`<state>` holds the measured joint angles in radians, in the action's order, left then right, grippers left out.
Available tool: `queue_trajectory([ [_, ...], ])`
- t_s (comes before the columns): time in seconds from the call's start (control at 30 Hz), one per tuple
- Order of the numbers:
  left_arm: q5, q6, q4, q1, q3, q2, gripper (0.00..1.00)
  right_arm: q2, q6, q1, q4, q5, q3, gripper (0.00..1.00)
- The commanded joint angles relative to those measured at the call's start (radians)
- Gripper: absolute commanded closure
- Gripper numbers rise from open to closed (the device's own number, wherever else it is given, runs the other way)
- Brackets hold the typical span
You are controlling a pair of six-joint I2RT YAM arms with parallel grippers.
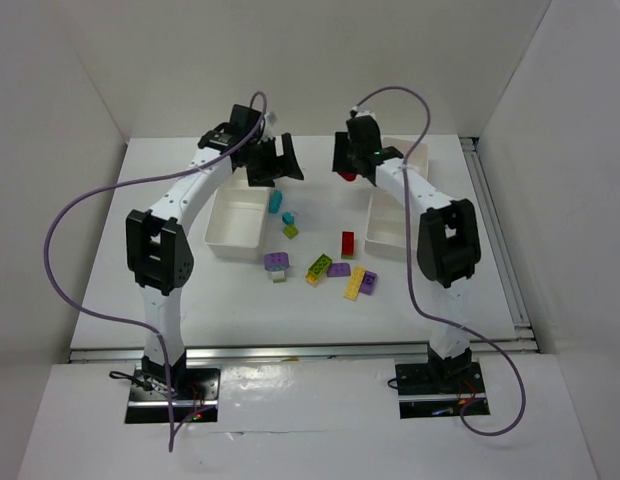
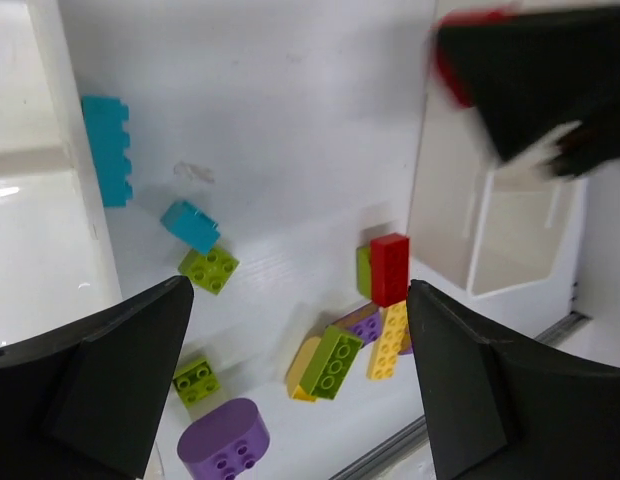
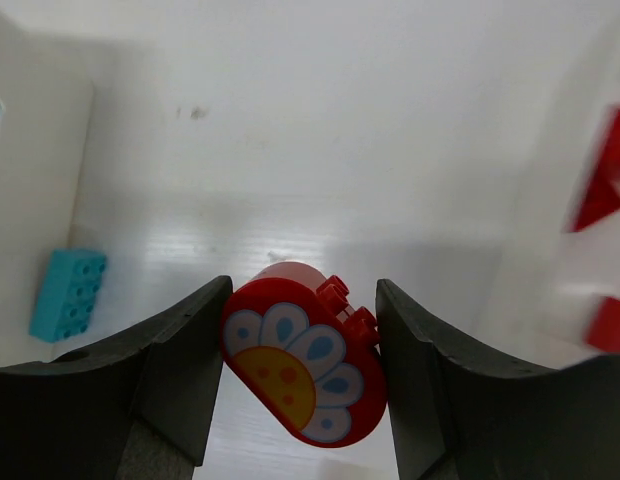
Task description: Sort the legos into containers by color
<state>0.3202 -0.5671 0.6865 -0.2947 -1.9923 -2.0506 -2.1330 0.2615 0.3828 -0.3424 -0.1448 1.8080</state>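
The right gripper (image 3: pixel 303 292) clamps a red rounded flower-printed plastic brick (image 3: pixel 305 365), with the white divided plastic tray (image 1: pixel 385 232) just to its right.

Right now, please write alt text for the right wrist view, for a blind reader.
The right gripper holds a red rounded lego with a flower print, above the white table. A teal brick lies at left; blurred red shapes show at right.
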Motion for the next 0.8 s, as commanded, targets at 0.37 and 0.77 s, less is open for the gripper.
queue_trajectory([
  [0.37, -0.228, 0.111, 0.14, -0.119, -0.12, -0.023, 0.0, 0.032, 0.085, -0.188, -0.038, -0.245, 0.028, 0.59],
  [0.77, -0.312, 0.141, 0.174, -0.147, -0.174, -0.077, 0.1, -0.024, 0.12, -0.22, -0.098, -0.285, 0.143, 0.14],
])
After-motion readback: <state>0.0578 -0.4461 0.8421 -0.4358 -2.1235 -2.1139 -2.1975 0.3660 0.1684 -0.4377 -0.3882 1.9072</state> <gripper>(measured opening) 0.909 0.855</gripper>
